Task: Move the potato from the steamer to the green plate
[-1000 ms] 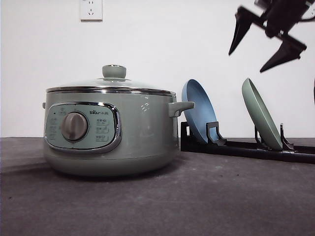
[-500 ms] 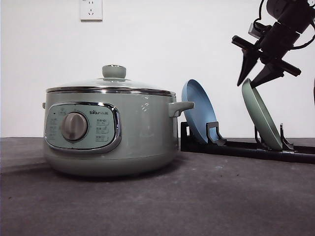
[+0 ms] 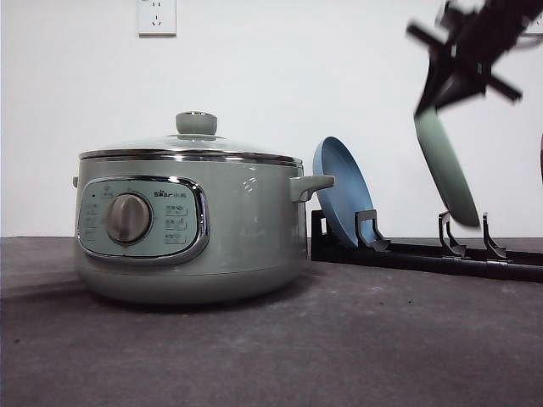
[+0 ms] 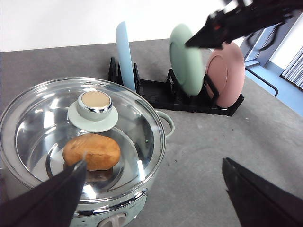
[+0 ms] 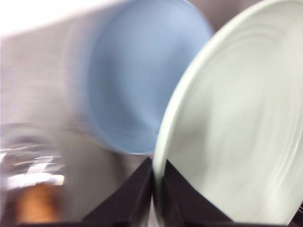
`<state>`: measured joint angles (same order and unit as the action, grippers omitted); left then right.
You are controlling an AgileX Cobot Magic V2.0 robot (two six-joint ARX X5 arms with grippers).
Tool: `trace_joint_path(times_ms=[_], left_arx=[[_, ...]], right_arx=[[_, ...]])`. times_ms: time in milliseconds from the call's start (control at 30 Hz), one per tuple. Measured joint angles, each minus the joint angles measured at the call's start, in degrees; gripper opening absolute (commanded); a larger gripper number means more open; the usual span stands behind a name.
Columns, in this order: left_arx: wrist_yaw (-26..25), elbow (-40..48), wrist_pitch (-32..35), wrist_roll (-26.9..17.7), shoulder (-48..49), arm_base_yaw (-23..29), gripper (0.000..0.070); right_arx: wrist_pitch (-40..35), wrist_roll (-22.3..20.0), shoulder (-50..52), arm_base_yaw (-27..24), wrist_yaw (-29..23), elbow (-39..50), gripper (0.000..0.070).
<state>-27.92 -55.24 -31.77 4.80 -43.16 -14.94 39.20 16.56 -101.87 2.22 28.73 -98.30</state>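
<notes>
The steamer point(image 3: 191, 229) stands at the left of the table with its glass lid point(image 4: 94, 106) on. Through the lid I see the potato point(image 4: 91, 151) lying inside. My left gripper point(image 4: 154, 163) hovers open above the steamer, holding nothing. My right gripper point(image 3: 437, 97) is shut on the top rim of the green plate point(image 3: 445, 165), which hangs tilted just above the rack point(image 3: 424, 253). In the right wrist view the fingers point(image 5: 137, 189) pinch the plate's edge point(image 5: 236, 132). From the left wrist camera the green plate point(image 4: 187, 59) also appears, raised over its slot.
A blue plate point(image 3: 339, 191) leans in the rack's left slot, close to the steamer's side handle point(image 3: 312, 185). A pink plate point(image 4: 225, 73) stands in the rack to the right of the green one. Dark table surface lies in front of the steamer and rack.
My right gripper came down onto the green plate's rim, shut on it, and has lifted it up out of its rack slot. The steamer has not moved.
</notes>
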Motion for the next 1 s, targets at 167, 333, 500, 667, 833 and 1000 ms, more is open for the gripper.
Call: trace_joint_path(times_ms=[167,333,500,667,833,1000], left_arx=[[0.0,0.0,0.0,-0.04,0.0,0.02,0.0595],[0.0,0.0,-0.02,-0.8,0.0,0.0,0.0595],[0.0,0.0,-0.04,-1.31,0.0,0.0,0.0595],[0.0,0.0,-0.04,-1.33,0.0,0.0,0.0595],[0.0,0.0,-0.04,-1.36,0.0,0.0,0.0595],[0.0,0.0,-0.09,-1.36,0.0,0.02,0.0595]], right_arx=[[1.16,-0.52,9.64,0.71,3.4,-0.07,0.0004],[10.1,-5.81,17.78,3.16,3.46,-0.13,0.0004],[22.73,-13.59,24.53,9.92,-3.66,-0.13,0.0004],[32.32,-16.15,29.45,19.78,-15.06,-0.1,0.0004],[35.72,-15.56,33.05,31.04,-26.99,1.71,0.0004],[37.14,-10.87,35.82,42.34,-35.57,9.59,0.0004]])
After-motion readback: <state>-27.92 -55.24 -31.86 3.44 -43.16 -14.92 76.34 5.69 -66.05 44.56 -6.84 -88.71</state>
